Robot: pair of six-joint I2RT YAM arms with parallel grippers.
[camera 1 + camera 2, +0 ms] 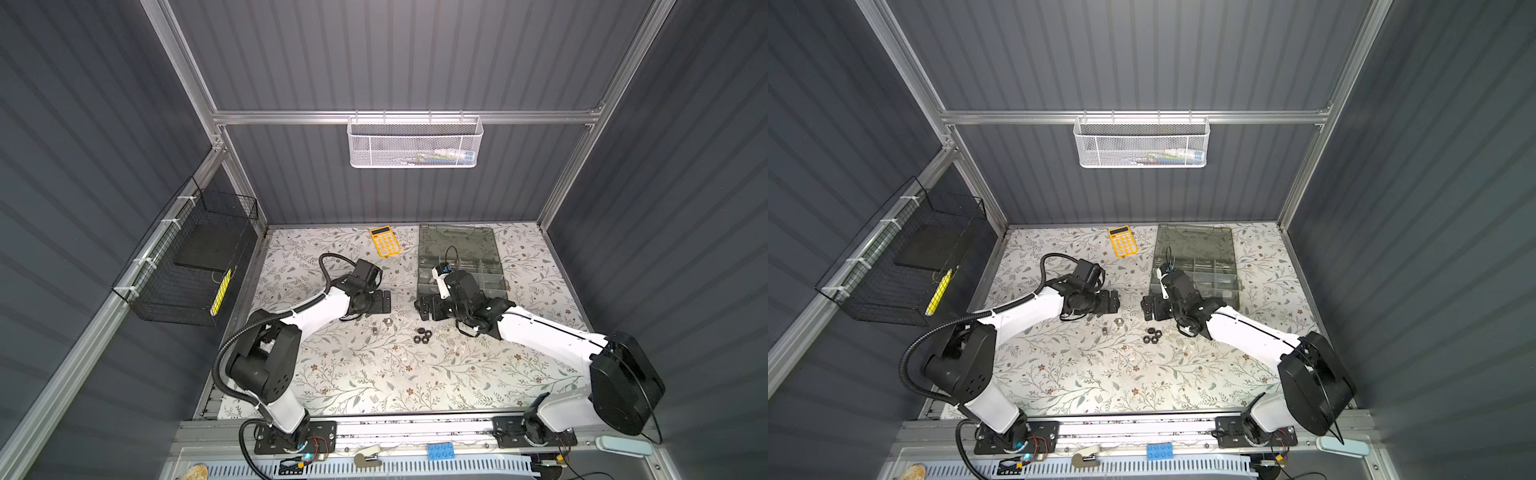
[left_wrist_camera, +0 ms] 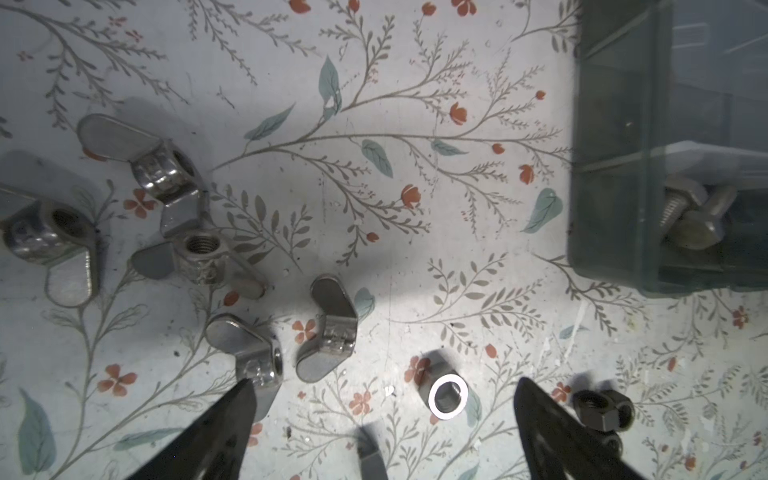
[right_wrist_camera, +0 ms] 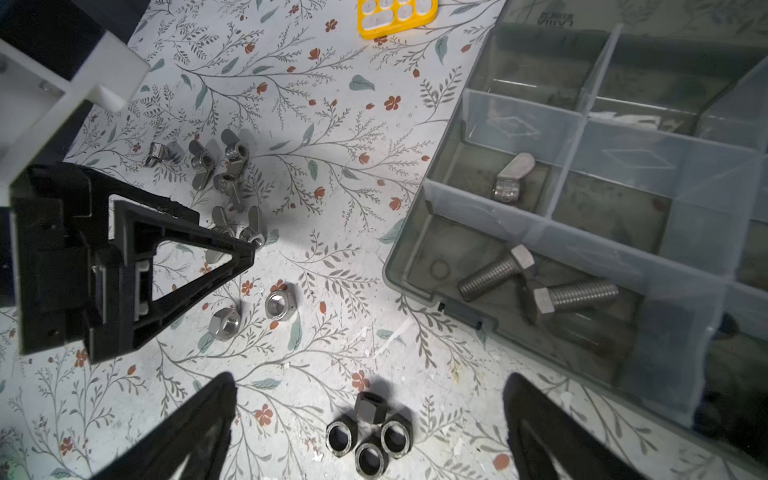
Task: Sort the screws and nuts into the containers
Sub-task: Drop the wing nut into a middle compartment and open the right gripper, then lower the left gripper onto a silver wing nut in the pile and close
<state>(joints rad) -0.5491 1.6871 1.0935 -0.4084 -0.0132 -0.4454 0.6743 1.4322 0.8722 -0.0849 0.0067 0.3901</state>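
The grey organizer box point(image 1: 461, 266) point(image 1: 1196, 266) lies open at the back right. One of its containers holds two silver screws point(image 3: 540, 286) point(image 2: 690, 216); the one beside it holds a wing nut point(image 3: 509, 178). My right gripper point(image 3: 370, 376) point(image 1: 424, 309) hangs open over several black nuts point(image 3: 370, 432) point(image 1: 420, 335), gripping nothing. My left gripper point(image 2: 384, 380) point(image 1: 380, 301) is open and low over the mat. A silver nut point(image 2: 448, 395) lies between its fingers, and one fingertip overlaps a wing nut point(image 2: 253, 357). Several more wing nuts point(image 2: 166, 174) point(image 3: 224, 174) lie loose beyond it.
A yellow calculator point(image 1: 385, 241) point(image 3: 395, 16) lies at the back of the floral mat point(image 1: 374, 374). A second silver nut point(image 3: 224, 322) sits near the left gripper's fingers point(image 3: 195, 235). A white mesh basket point(image 1: 415, 143) hangs on the back wall and a black wire basket point(image 1: 187, 266) on the left wall.
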